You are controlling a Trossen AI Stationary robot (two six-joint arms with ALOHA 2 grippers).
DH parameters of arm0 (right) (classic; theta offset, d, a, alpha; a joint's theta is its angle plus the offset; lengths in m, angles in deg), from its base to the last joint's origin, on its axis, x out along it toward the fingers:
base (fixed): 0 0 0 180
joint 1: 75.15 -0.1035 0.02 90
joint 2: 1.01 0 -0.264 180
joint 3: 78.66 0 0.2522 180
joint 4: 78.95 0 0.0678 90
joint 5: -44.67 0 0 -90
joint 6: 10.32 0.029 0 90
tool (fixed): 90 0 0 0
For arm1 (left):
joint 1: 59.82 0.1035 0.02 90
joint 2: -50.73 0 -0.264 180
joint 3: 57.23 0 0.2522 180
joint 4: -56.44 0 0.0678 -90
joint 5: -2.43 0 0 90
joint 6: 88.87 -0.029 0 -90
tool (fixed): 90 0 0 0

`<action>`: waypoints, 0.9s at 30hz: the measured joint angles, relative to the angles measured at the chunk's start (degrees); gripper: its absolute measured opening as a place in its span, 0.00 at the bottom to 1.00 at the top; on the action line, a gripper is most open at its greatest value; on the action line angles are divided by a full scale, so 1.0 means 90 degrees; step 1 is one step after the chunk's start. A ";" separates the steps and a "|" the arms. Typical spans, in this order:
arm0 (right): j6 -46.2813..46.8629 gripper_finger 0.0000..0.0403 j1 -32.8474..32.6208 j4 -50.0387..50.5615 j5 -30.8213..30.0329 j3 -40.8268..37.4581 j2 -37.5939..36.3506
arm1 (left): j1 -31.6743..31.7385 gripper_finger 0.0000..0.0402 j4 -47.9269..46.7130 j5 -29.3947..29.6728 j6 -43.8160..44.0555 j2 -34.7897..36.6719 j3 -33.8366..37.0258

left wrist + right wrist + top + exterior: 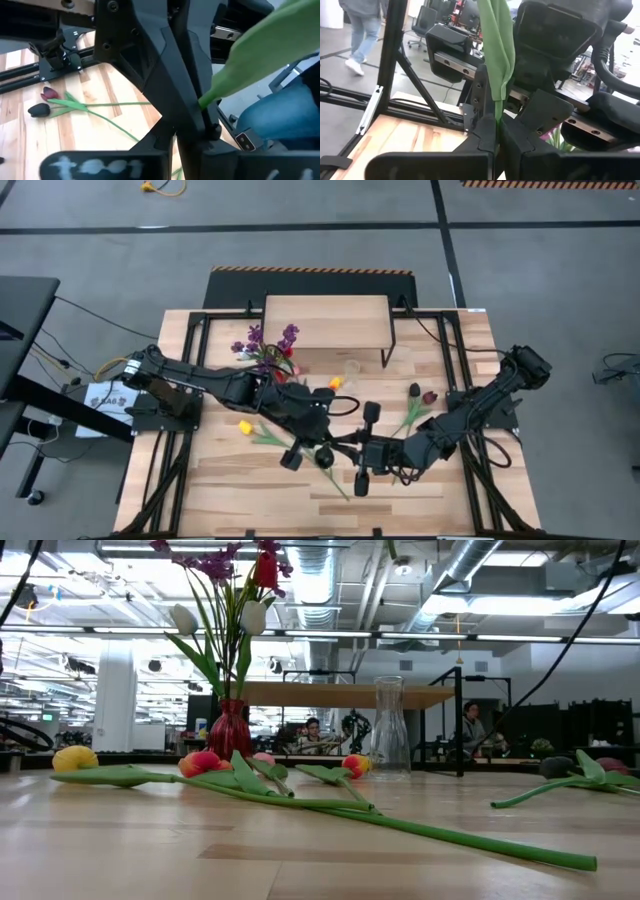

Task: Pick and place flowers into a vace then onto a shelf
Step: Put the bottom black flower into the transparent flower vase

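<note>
Stem (pixel 499 60) runs straight up out of your right pincer (pixel 496 131), pinched tight, over the middle of the bench. Your left pincer (pixel 197 107), also clamped on that stem, sits just beside it. Vase (pixel 351 369) lies toward the back edge by the shelf (pixel 325 318), nearer your left arm.

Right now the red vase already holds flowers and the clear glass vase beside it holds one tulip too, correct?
Not quite. The red vase does hold flowers, but the clear glass vase stands empty, as the low view shows.
</note>
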 joint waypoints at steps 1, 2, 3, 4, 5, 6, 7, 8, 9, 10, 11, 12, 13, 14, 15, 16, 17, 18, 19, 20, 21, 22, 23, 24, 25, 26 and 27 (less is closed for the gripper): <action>-0.0002 0.01 0.0000 0.0000 -0.0022 0.0000 0.0000 | 0.0000 0.02 0.0002 -0.0004 0.0036 0.0000 0.0000; -0.0009 0.01 0.0005 0.0000 -0.0020 0.0000 0.0000 | 0.0000 0.03 -0.0001 -0.0004 0.0068 0.0000 0.0000; -0.0011 0.01 0.0001 0.0000 -0.0020 0.0000 0.0000 | 0.0002 0.05 -0.0001 -0.0002 0.0106 0.0000 0.0000; -0.0013 0.00 -0.0013 0.0000 -0.0028 0.0000 0.0000 | 0.0002 0.07 -0.0001 -0.0002 0.0139 0.0000 0.0000; -0.0017 0.00 -0.0033 0.0000 -0.0052 0.0000 0.0000 | 0.0002 0.09 -0.0001 0.0000 0.0190 0.0000 0.0000; -0.0021 0.00 -0.0045 0.0003 -0.0094 0.0000 0.0000 | 0.0002 0.11 -0.0002 0.0004 0.0250 0.0000 0.0000; -0.0022 0.00 -0.0060 0.0010 -0.0120 0.0000 0.0000 | 0.0002 0.13 -0.0002 0.0002 0.0302 0.0000 0.0000; -0.0022 0.00 -0.0081 0.0015 -0.0137 0.0000 0.0000 | 0.0002 0.16 -0.0006 -0.0001 0.0338 0.0000 0.0000; -0.0024 0.00 -0.0093 0.0017 -0.0139 0.0000 0.0000 | -0.0012 0.18 -0.0011 0.0000 0.0346 0.0000 0.0000; -0.0024 0.00 -0.0097 0.0026 -0.0139 0.0000 0.0000 | -0.0032 0.20 -0.0020 0.0006 0.0346 0.0000 0.0000; -0.0022 0.00 -0.0117 0.0029 -0.0155 0.0000 0.0000 | -0.0057 0.22 -0.0040 0.0024 0.0346 0.0000 0.0000; -0.0022 0.00 -0.0139 0.0030 -0.0196 0.0000 0.0000 | -0.0093 0.24 -0.0054 0.0090 0.0346 0.0000 0.0000; -0.0027 0.00 -0.0161 0.0031 -0.0286 0.0000 0.0000 | -0.0129 0.25 -0.0060 0.0171 0.0344 0.0000 0.0000; -0.0051 0.00 -0.0180 0.0050 -0.0379 0.0000 0.0000 | -0.0160 0.27 -0.0068 0.0263 0.0344 0.0000 -0.0002; -0.0063 0.00 -0.0214 0.0068 -0.0460 0.0000 0.0000 | -0.0187 0.28 -0.0070 0.0355 0.0345 0.0000 -0.0002; -0.0066 0.00 -0.0240 0.0085 -0.0499 0.0000 0.0000 | -0.0218 0.28 -0.0095 0.0427 0.0344 0.0007 -0.0002; -0.0066 0.00 -0.0258 0.0090 -0.0511 0.0000 0.0000 | -0.0247 0.29 -0.0171 0.0477 0.0346 0.0023 -0.0002; -0.0066 0.00 -0.0295 0.0103 -0.0517 0.0000 -0.0016 | -0.0257 0.29 -0.0227 0.0499 0.0345 0.0036 -0.0002; -0.0066 0.00 -0.0339 0.0115 -0.0553 -0.0002 -0.0040 | -0.0260 0.29 -0.0275 0.0503 0.0346 0.0059 -0.0002; -0.0067 0.00 -0.0378 0.0112 -0.0642 -0.0002 -0.0064 | -0.0274 0.29 -0.0382 0.0504 0.0359 0.0098 -0.0002; -0.0067 0.00 -0.0424 0.0100 -0.0759 -0.0002 -0.0081 | -0.0284 0.29 -0.0505 0.0506 0.0440 0.0141 -0.0002; -0.0067 0.00 -0.0478 0.0101 -0.0888 0.0000 -0.0088 | -0.0284 0.29 -0.0573 0.0506 0.0539 0.0196 -0.0002; -0.0076 0.00 -0.0549 0.0145 -0.1033 -0.0001 -0.0107 | -0.0284 0.29 -0.0662 0.0516 0.0611 0.0262 -0.0002; -0.0103 0.00 -0.0634 0.0246 -0.1162 -0.0008 -0.0141 | -0.0284 0.29 -0.0768 0.0526 0.0686 0.0338 -0.0002; -0.0116 0.00 -0.0708 0.0279 -0.1262 -0.0007 -0.0178 | -0.0286 0.29 -0.0833 0.0562 0.0771 0.0416 -0.0002; -0.0114 0.00 -0.0772 0.0272 -0.1375 -0.0005 -0.0209 | -0.0311 0.29 -0.0869 0.0647 0.0850 0.0508 -0.0002; -0.0126 0.00 -0.0864 0.0274 -0.1525 -0.0005 -0.0244 | -0.0342 0.29 -0.0917 0.0815 0.0946 0.0615 -0.0002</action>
